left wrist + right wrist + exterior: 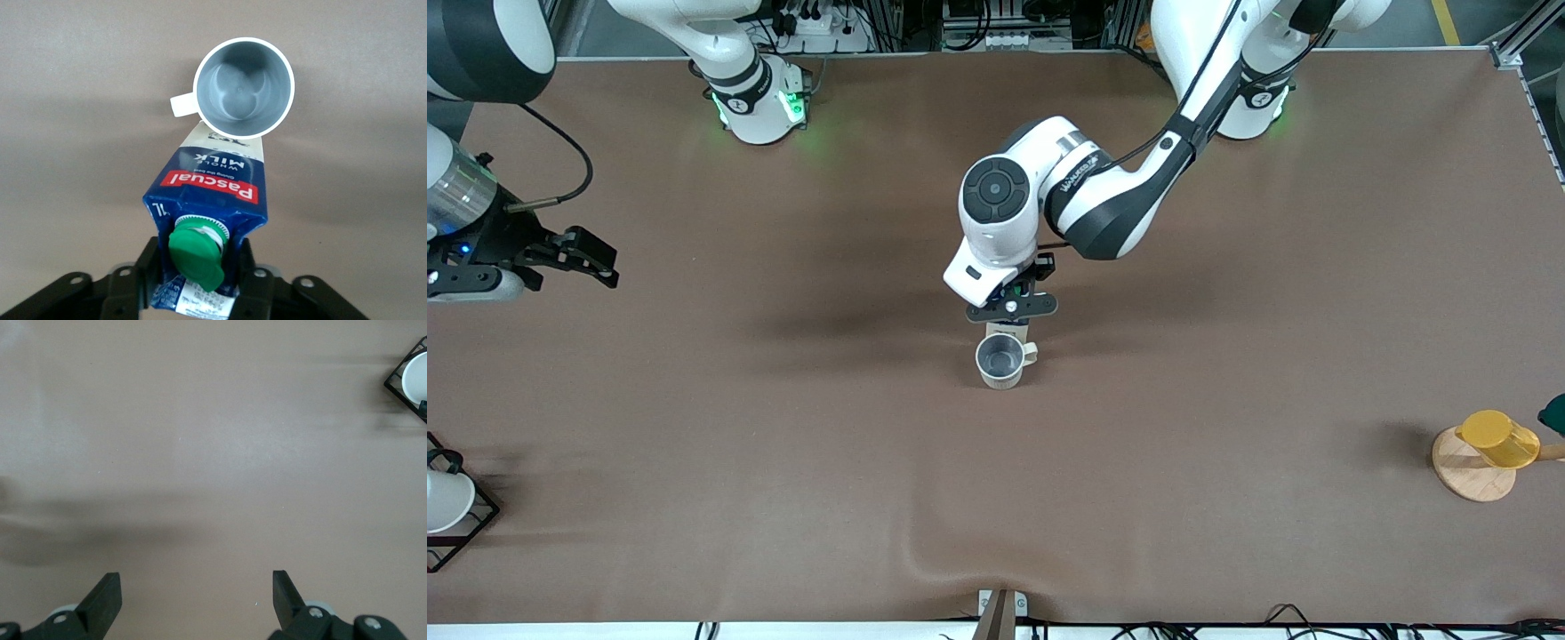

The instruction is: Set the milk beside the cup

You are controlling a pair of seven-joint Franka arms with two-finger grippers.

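Observation:
The milk (210,183) is a dark blue and white carton with a green cap and a red label. It stands on the brown table right beside the cup (243,87), a cream mug with a grey inside and a loop handle. In the front view the cup (1000,360) sits mid-table, and the carton is almost wholly hidden under my left gripper (1011,308). The left gripper (199,250) has a finger against each side of the carton's top, shut on it. My right gripper (591,258) waits open over the right arm's end of the table, with nothing between its fingers (107,593).
A yellow cup (1498,438) hangs on a wooden stand (1467,476) at the left arm's end, near the front camera. A white cup (445,502) sits in a black wire rack (476,524) at the right arm's end; the rack (399,377) also shows in the right wrist view.

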